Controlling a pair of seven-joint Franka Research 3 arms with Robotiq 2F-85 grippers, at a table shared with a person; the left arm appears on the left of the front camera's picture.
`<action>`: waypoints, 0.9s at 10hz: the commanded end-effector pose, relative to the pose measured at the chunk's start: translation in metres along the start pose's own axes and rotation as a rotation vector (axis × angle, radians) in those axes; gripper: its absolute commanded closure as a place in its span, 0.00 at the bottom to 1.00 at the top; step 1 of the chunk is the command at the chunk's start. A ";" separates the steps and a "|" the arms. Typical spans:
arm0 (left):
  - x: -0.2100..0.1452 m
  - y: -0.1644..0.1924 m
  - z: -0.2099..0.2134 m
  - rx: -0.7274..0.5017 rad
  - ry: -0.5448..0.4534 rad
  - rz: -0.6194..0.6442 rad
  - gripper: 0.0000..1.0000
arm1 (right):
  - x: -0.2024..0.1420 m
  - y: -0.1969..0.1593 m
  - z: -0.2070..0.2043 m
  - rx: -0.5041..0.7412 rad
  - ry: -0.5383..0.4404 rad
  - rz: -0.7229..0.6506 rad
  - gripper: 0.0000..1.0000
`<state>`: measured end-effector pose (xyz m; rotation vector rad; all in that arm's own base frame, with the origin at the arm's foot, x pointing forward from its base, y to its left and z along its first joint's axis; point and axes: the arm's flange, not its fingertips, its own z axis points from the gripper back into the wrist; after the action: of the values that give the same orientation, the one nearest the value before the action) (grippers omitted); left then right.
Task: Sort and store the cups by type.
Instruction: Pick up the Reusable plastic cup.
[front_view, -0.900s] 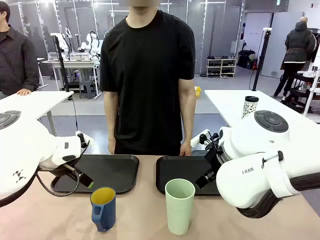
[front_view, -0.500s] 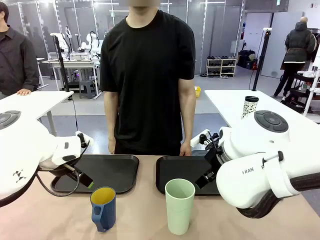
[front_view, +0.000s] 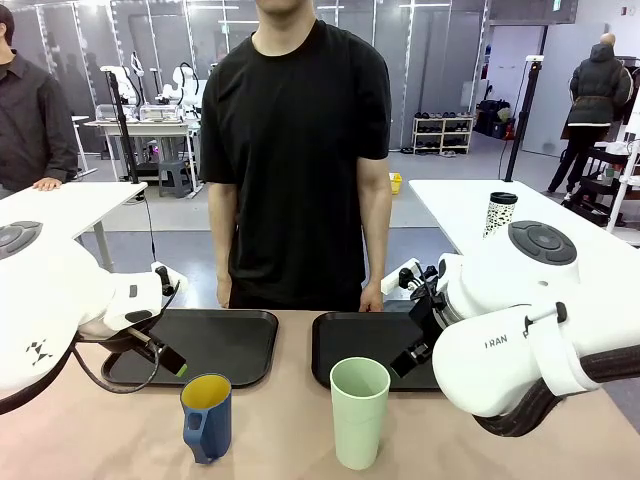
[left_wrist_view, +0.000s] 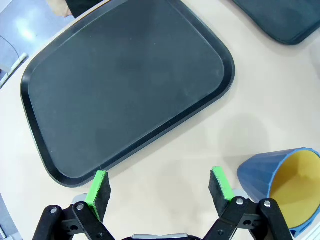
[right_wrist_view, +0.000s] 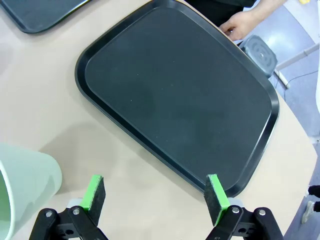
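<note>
At left claw (left_wrist_view: 160, 186): spread wide, empty, aimed down at worktop (left_wrist_view: 260, 105), beside mug (left_wrist_view: 282, 182). At right claw (right_wrist_view: 155, 192): spread, empty, beside tumbler (right_wrist_view: 27, 185).

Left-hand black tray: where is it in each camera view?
Front view: left-hand black tray left of centre, behind the blue mug.
Left wrist view: tray upper middle, above the open left gripper.
Right wrist view: its corner at top left.
Shared landmark: the right-hand black tray beside it.
</note>
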<state>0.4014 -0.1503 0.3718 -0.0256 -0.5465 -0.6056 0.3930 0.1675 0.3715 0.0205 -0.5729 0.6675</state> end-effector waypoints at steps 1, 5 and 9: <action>0.000 0.000 0.000 0.000 0.000 0.001 0.00 | 0.000 0.000 0.000 0.000 0.000 -0.003 0.00; 0.000 0.000 0.000 0.000 0.000 0.001 0.00 | 0.000 0.000 0.000 0.000 0.000 -0.003 0.00; 0.000 0.000 0.000 0.000 0.000 0.001 0.00 | 0.000 0.000 0.000 0.000 0.000 -0.003 0.00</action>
<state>0.4014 -0.1503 0.3718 -0.0255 -0.5465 -0.6056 0.3930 0.1675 0.3715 0.0205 -0.5729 0.6675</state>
